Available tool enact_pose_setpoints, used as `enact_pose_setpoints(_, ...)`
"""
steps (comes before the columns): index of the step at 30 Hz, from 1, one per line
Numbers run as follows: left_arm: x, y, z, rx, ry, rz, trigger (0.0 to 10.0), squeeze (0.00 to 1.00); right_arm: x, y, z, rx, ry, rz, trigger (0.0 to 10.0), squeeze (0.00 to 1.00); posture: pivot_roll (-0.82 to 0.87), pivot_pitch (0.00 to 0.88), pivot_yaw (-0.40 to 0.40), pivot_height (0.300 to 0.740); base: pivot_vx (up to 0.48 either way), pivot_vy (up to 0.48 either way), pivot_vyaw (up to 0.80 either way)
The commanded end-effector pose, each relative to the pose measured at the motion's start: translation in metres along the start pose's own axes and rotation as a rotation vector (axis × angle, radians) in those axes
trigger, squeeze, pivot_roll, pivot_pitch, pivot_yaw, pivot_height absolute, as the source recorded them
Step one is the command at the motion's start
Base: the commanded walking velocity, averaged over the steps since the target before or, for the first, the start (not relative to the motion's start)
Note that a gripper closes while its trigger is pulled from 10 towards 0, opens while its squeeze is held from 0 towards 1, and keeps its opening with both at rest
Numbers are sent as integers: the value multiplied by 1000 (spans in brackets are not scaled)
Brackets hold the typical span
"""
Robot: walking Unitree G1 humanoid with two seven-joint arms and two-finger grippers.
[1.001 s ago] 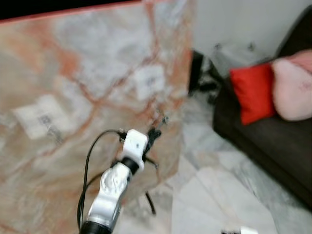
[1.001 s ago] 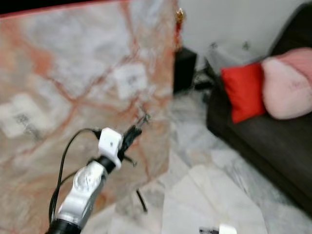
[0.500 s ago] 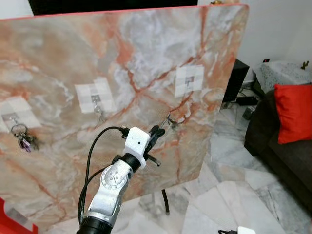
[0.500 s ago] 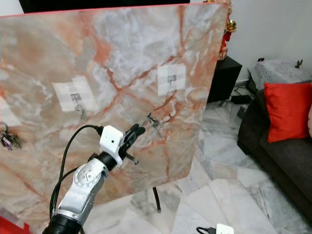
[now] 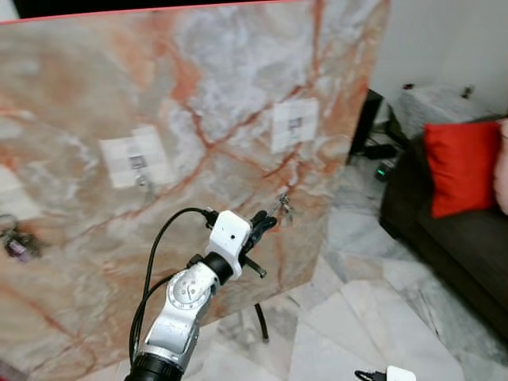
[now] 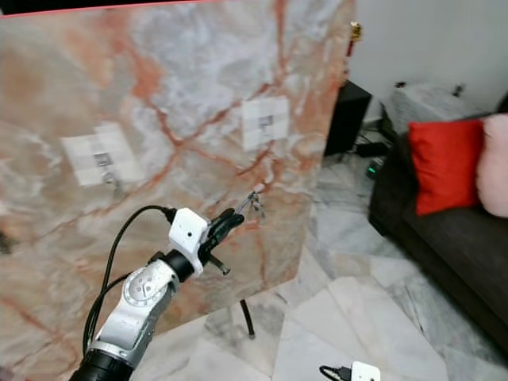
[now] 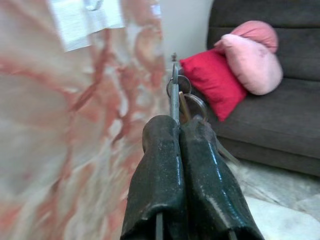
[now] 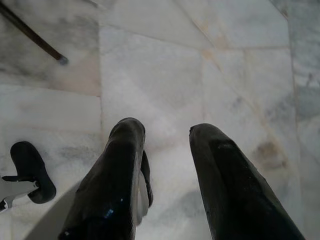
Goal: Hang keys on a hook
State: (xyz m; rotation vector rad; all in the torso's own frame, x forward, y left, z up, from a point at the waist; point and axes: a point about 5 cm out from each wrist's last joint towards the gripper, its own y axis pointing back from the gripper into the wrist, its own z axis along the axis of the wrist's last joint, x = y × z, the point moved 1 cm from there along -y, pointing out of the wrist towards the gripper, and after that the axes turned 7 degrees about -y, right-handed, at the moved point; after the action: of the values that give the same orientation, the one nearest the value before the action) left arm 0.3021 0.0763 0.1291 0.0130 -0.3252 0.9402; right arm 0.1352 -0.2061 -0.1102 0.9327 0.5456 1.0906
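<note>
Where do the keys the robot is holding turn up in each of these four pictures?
Left eye view: keys at the left gripper's tip, before the marble board.
Right eye view: keys, same spot, mid-picture.
Left wrist view: keys poke beyond the shut jaws.
Right wrist view: floor, no keys.
Shared landmark: red cushion.

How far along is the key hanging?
Done: the left pincer is shut on the keys and raised in front of the marble board. In hand: the keys are carried toward the board, short of the nearest hook on its white pad. Left: hook the ring on and let go. One other set of keys hangs at the board's far left. The right pincer hangs open over the floor.
</note>
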Motion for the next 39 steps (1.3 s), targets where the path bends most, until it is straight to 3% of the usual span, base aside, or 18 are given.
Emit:
enact_pose_setpoints(1, 5, -4, 11, -37, -20, 8, 10000, 0, -1, 0, -1, 9, -9, -8, 10000, 0, 3, 0, -60, 740, 0, 0, -788)
enact_pose_setpoints(12, 4, -19, 23, -77, -18, 4, 10000, 0, -1, 0, 0, 0, -3, -5, 10000, 0, 3, 0, -56, 740, 0, 0, -204)
enact_pose_setpoints(23, 3, -50, 33, -95, -26, -7, 10000, 0, 1, 0, 0, 1, 3, -5, 10000, 0, 1, 0, -52, 740, 0, 0, 0)
enact_pose_setpoints(39, 0, -90, 48, -73, -109, -12, 10000, 0, 2, -1, 2, -3, 10, -4, 10000, 0, -7, 0, -48, 740, 0, 0, 0)
